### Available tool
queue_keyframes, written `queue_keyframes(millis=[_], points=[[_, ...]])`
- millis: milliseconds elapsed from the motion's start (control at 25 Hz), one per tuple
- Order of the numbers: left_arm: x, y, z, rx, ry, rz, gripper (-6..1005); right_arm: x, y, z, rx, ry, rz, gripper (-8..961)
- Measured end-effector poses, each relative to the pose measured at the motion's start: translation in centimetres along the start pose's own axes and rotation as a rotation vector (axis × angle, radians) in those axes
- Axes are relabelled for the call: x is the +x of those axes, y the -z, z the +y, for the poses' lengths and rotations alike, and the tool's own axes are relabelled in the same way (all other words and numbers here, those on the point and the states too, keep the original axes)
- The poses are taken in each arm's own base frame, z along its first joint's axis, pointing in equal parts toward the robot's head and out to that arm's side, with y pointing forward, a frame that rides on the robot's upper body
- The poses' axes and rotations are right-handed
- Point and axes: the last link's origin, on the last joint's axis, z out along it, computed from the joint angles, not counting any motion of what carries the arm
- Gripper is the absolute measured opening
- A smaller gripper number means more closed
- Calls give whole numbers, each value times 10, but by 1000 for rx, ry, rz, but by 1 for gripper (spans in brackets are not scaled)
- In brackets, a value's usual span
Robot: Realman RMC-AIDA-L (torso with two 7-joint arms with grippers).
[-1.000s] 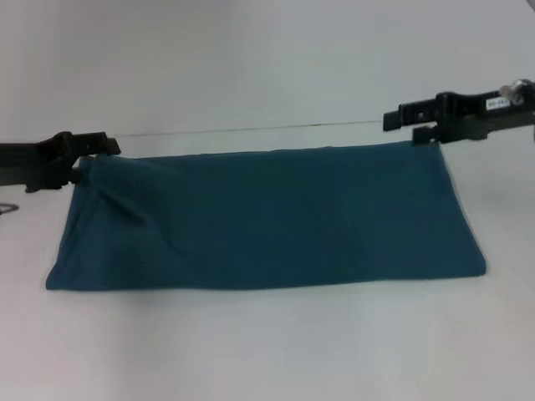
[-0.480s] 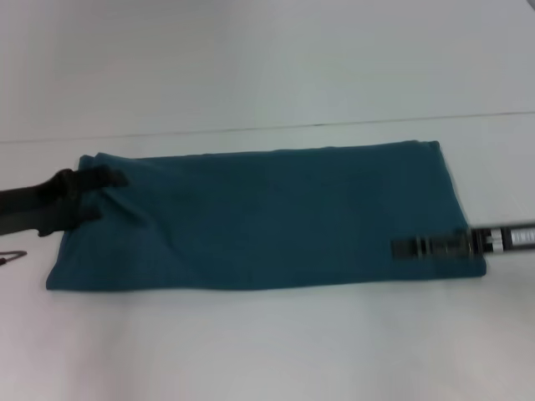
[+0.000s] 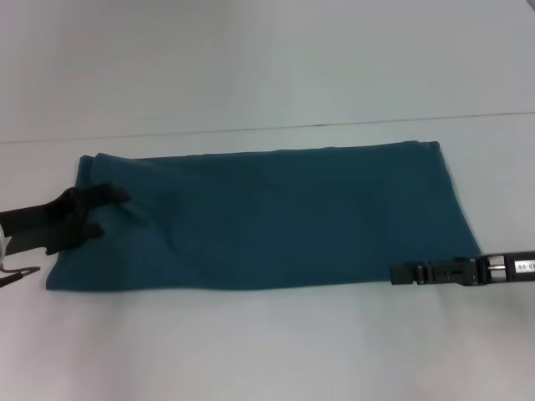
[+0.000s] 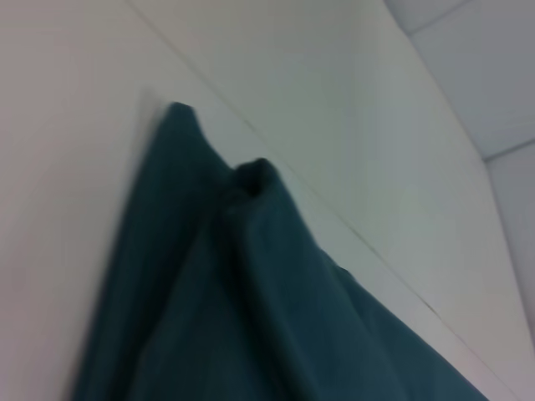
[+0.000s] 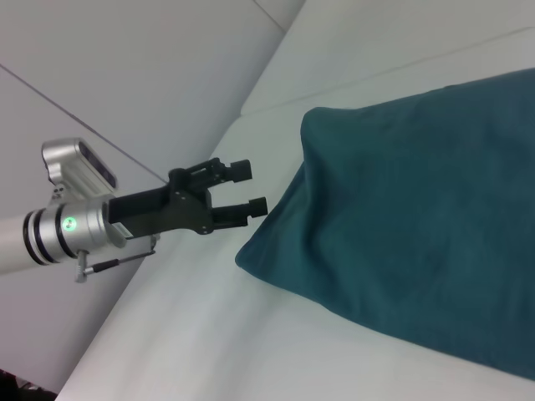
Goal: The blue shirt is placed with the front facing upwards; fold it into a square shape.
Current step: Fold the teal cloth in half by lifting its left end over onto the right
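Long fold done. Your open left gripper (image 3: 104, 210) and right gripper (image 3: 399, 274), state unclear, flank the blue shirt (image 3: 276, 217); next, grip its ends.

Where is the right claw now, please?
In the head view the right claw is low on the right side, at the near right corner of the folded blue shirt, above the white table.

left gripper (image 5: 251, 188): matte black, two blocky parallel fingers on a black bracket | left wrist (image 5: 71, 225): silver-white cylinder, black rings, small green light, thin rod alongside | right gripper (image 3: 399, 274): slim black fingers, black body | right arm (image 3: 518, 267): white label with dark print
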Motion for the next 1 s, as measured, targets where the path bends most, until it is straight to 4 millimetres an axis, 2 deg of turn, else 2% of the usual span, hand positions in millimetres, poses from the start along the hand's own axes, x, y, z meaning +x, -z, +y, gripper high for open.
queue_keyframes(millis=[400,1000], points=[[-5,10,-22,46,45,27,859,-6,-5,3,-12,15,0,804],[-22,33,-49,59,106,-9,860,-7,-1,2,-7,1,-21,804]])
